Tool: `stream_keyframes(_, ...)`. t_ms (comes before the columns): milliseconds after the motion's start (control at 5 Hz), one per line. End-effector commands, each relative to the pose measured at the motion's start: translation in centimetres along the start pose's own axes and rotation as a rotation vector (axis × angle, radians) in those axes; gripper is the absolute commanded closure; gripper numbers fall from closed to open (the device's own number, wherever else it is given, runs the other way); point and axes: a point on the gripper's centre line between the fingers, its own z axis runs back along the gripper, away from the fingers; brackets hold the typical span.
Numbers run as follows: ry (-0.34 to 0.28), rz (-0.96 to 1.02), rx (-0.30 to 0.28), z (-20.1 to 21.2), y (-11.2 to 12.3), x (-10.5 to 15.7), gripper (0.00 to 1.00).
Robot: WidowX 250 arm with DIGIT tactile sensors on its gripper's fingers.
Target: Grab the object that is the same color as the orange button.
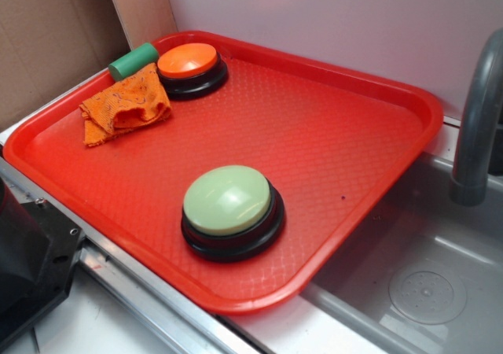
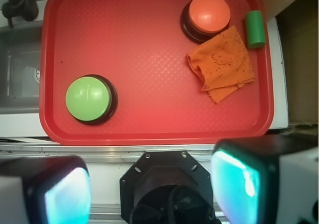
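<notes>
Gripper [image 2: 152, 191] wide open, empty, hanging high w/ nothing near. Rag [image 2: 222, 64] at tray's [image 2: 149, 134] 10 o'clock, touching orange button [image 2: 208, 12]; green cylinder [image 2: 254, 29] just beside. Risk: sloppy descent clips button, or pinches only a fold.

Tray [image 1: 354, 134]: glossy red plastic, fine pebbled texture. Rag [image 1: 126, 106], upper left: soft woven cloth, rumpled. Orange button [image 1: 187, 59] shines smooth; green button [image 1: 226, 199] does too. Sink [image 1: 409, 267], lower right: dull grey.
</notes>
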Motion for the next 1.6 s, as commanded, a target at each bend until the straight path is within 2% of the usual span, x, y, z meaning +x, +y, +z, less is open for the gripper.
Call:
stream_keyframes(0,0.0,0.0,0.0,0.0,0.0,0.0,0.0)
stream_keyframes(400,-0.016,0.032,0.055,-2.8,2.7,1.9,0.0)
stream_keyframes(600,-0.016,0.119,0.149,-4.9,4.2,3.0,0.0)
stream_keyframes(800,0.015,0.225,0.202,-7.6,6.1,3.7,0.0)
stream_keyframes(1000,0.009,0.287,0.236,-10.2,7.5,4.3,0.0)
stream_keyframes(1200,0.035,0.343,0.31,-12.7,9.0,4.9,0.0)
stream_keyframes(1400,0.034,0.388,0.317,-14.9,10.7,4.5,0.0)
